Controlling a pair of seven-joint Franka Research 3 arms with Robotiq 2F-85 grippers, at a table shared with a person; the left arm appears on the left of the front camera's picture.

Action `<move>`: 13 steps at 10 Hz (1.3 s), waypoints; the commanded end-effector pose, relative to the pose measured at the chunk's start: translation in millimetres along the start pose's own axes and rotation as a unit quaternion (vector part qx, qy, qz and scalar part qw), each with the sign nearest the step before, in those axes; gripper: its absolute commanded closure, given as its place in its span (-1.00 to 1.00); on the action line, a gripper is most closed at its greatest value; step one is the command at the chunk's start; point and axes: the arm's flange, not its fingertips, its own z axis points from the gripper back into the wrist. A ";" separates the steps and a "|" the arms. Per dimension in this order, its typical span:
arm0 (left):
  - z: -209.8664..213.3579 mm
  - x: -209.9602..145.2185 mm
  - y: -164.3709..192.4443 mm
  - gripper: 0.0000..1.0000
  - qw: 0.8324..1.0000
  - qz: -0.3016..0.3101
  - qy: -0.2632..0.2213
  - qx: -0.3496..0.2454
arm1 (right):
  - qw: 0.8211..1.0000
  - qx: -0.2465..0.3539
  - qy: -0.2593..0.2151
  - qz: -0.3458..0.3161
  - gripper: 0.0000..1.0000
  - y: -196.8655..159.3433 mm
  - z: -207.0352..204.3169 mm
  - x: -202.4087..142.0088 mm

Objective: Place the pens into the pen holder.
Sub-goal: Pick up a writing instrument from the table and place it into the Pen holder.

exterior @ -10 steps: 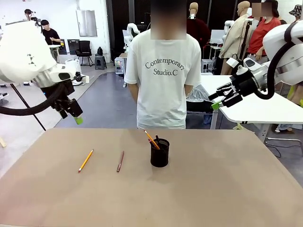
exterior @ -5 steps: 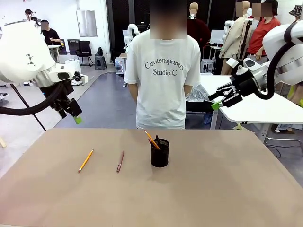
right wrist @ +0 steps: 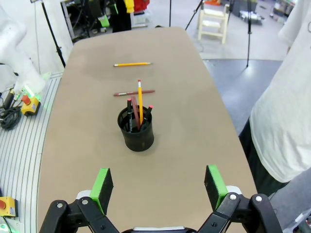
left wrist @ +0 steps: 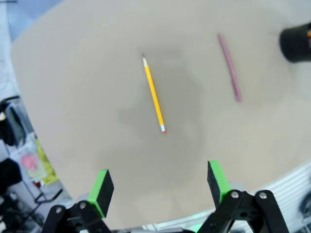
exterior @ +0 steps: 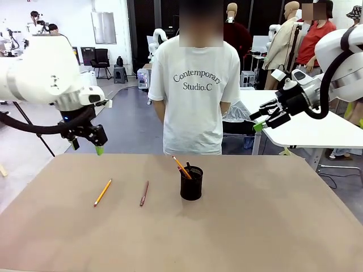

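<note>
Your left hand [left wrist: 160,187] hangs spread above the table's [exterior: 272,226] far left edge. The orange-yellow wooden pencil [left wrist: 153,94] and reddish-brown pen [left wrist: 229,68] lie flat ahead of it. Your right hand [right wrist: 158,187], also spread, hovers well apart from the black mesh pen holder [right wrist: 137,131] mid-table.

The only writing that can be read is on the white T-shirt [exterior: 195,122] at the far side of the bench [exterior: 255,226]. Dark lettering curves across the chest and reads "Contemporary", with "Studio.C" on the line just beneath it.
</note>
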 end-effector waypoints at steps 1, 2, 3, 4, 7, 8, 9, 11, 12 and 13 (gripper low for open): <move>-25.3 18.0 -31.1 -1.00 0.999 0.027 0.001 0.035 | 1.000 -0.001 0.000 0.003 -1.00 -0.3 0.9 2.6; -40.9 21.7 -48.2 -1.00 0.999 0.032 0.002 0.033 | 1.000 -0.001 0.000 0.003 -1.00 -0.3 0.9 2.6; -61.0 28.5 -66.1 -1.00 0.999 0.044 0.002 0.032 | 1.000 -0.001 0.000 0.003 -1.00 -0.3 0.9 2.6; -76.7 32.3 -81.2 -1.00 0.998 0.046 -0.006 0.047 | 1.000 -0.001 0.000 0.003 -1.00 -0.3 0.9 2.6; -115.6 40.4 -119.5 -1.00 0.997 0.067 0.000 0.032 | 1.000 -0.001 0.000 0.003 -1.00 -0.3 0.9 2.6; -124.2 40.1 -128.0 -1.00 0.996 0.073 -0.012 0.041 | 1.000 -0.001 0.000 0.003 -1.00 -0.3 0.9 2.6; -130.7 40.4 -133.2 -1.00 0.996 0.081 -0.019 0.040 | 1.000 -0.001 0.000 0.003 -1.00 -0.3 0.9 2.6; -128.6 36.6 -130.7 -1.00 0.998 0.064 0.001 0.023 | 1.000 -0.001 0.000 0.003 -1.00 -0.3 0.9 2.6; -128.6 36.6 -130.7 -1.00 0.998 0.064 0.001 0.023 | 1.000 -0.001 0.000 0.003 -1.00 -0.3 0.9 2.6; -128.6 36.6 -130.7 -1.00 0.998 0.064 0.001 0.023 | 1.000 -0.001 0.000 0.003 -1.00 -0.3 0.9 2.6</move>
